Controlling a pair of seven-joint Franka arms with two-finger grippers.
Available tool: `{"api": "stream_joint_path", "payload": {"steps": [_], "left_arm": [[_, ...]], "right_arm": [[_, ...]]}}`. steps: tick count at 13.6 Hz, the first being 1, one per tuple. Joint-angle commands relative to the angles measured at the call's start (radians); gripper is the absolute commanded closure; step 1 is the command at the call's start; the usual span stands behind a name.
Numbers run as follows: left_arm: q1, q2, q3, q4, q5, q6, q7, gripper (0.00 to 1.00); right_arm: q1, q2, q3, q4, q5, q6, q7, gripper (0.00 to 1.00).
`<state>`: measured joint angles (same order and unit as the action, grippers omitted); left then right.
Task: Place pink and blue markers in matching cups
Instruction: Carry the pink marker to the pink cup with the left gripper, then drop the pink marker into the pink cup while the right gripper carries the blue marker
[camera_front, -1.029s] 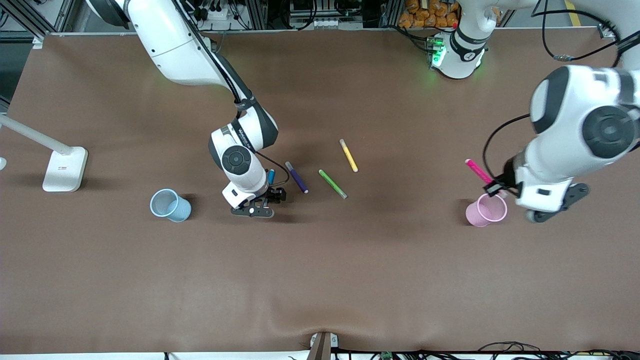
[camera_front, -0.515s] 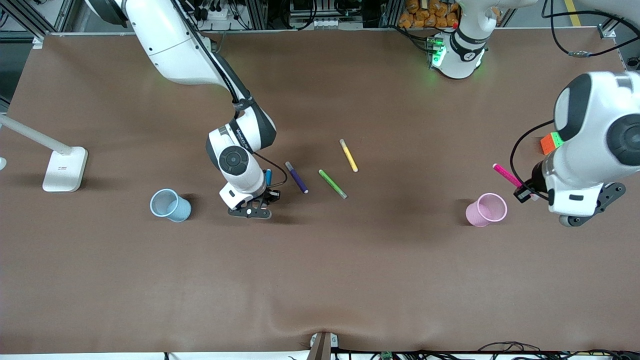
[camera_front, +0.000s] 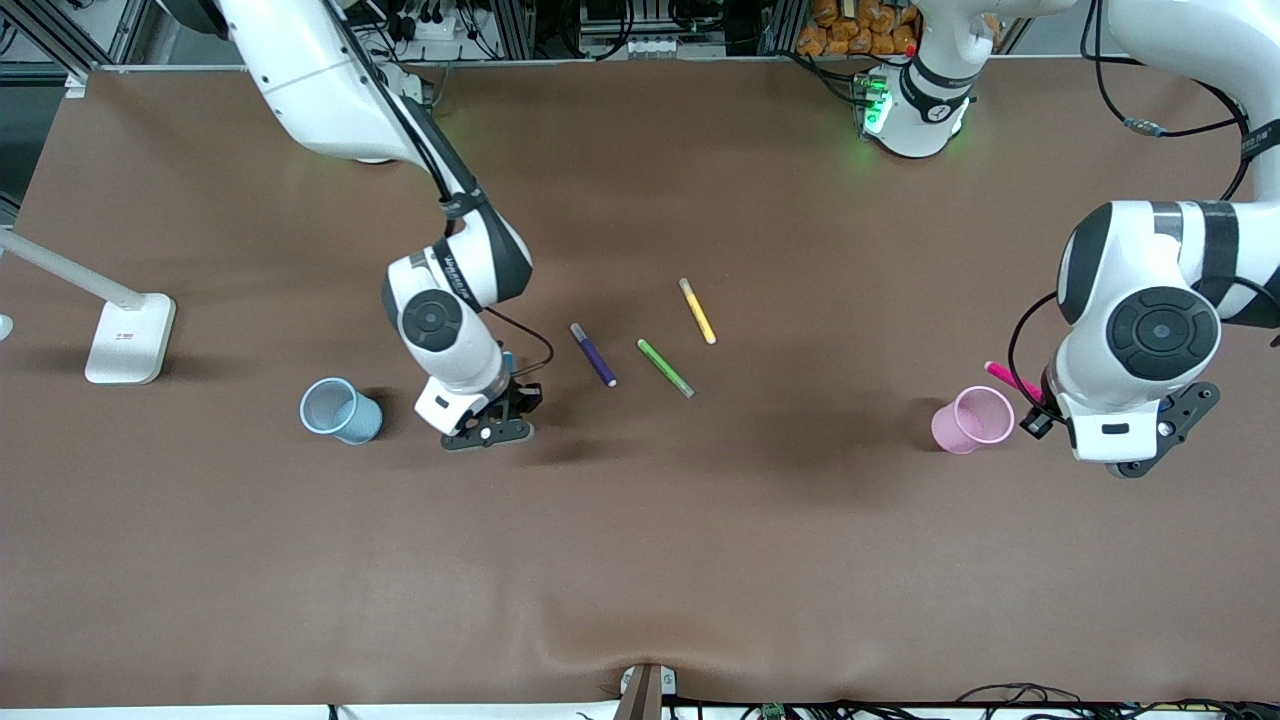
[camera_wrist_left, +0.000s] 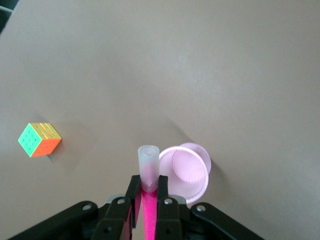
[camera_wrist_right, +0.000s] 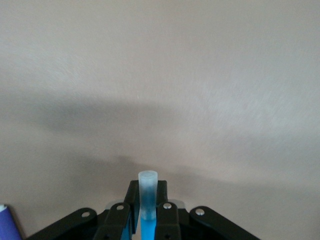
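Gripping the pink marker between its two closed fingers, the left gripper hangs in the air just beside the pink cup, toward the left arm's end of the table; the marker's pale grey cap sticks out past the fingertips and sits next to the cup's rim, outside the cup. From the front view the pink marker shows as a short slanted stub between the pink cup and the left gripper, mostly hidden by the wrist. A small coloured puzzle cube lies on the brown table, well apart from the pink cup. The right gripper is clamped on the blue marker, whose grey cap pokes out between the fingers over bare table. In the front view the right gripper is over the table between the blue cup and the purple pen, with only a sliver of the blue marker visible above it. The blue cup stands upright toward the right arm's end of the table, near the right gripper but clear of it. A green pen lies beside the purple pen, and a yellow pen lies a little farther from the front camera than the green one; all three rest flat on the table, apart from each other. A white lamp base stands at the right arm's end of the table.
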<state>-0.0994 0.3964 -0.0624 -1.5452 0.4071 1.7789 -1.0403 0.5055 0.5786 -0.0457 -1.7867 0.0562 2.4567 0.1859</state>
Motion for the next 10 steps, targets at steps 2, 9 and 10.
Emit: {"api": "stream_joint_path", "payload": {"steps": [2, 9, 10], "left_arm": [[-0.003, 0.012, -0.005, 0.022, 0.108, 0.040, -0.073, 1.00], [-0.043, 0.048, -0.010, -0.022, 0.266, 0.079, -0.285, 1.00], [-0.046, 0.062, -0.010, -0.026, 0.283, 0.082, -0.308, 1.00]], "right_arm": [[-0.030, -0.043, 0.012, 0.032, -0.012, -0.016, -0.231, 1.00], [-0.108, -0.075, 0.015, 0.078, -0.001, -0.024, -0.670, 1.00], [-0.120, -0.088, 0.015, 0.076, 0.002, -0.024, -0.733, 1.00]]}}
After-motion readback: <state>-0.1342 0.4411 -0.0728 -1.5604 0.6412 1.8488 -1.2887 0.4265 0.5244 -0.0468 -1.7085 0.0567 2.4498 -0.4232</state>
